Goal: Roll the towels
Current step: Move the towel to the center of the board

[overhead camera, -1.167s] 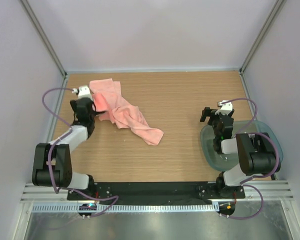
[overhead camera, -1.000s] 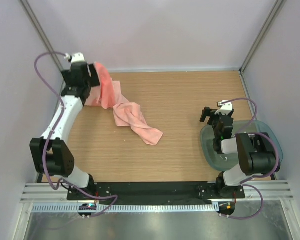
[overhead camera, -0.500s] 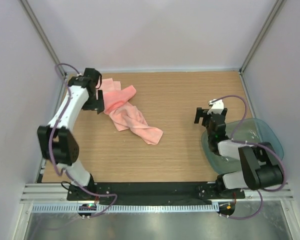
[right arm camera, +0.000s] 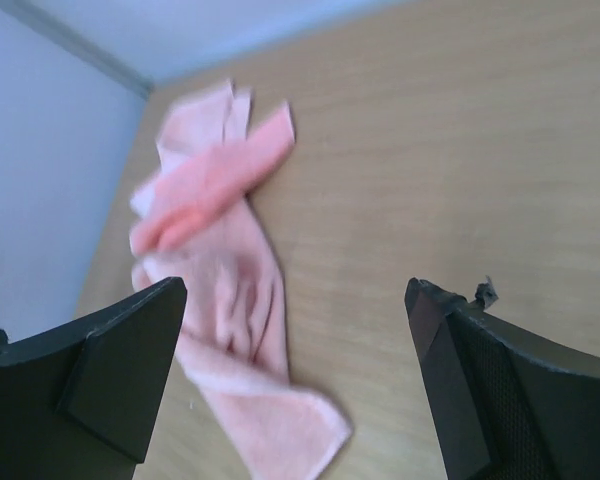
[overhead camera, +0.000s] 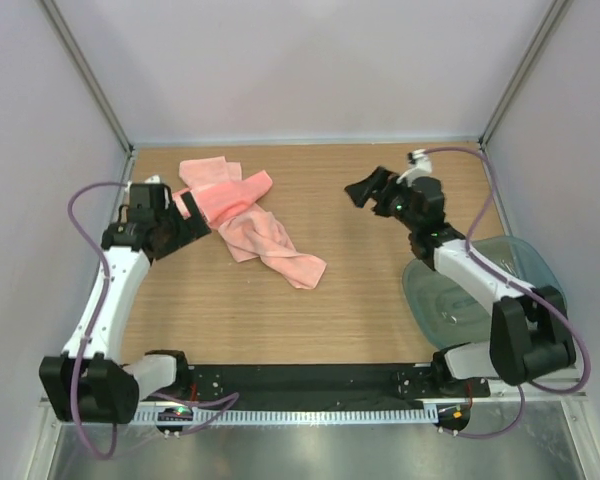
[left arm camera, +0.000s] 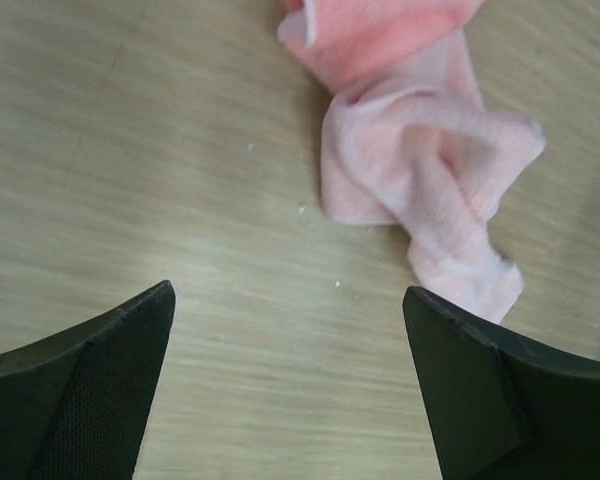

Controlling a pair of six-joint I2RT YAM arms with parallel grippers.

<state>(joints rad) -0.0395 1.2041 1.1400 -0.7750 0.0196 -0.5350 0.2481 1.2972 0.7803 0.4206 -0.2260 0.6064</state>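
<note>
The left gripper is spread wide just left of the crumpled towels, nothing being gripped, and the right gripper is likewise opened empty, well to their right

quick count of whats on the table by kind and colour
pink towels: 2
teal tray: 1
total: 3
</note>
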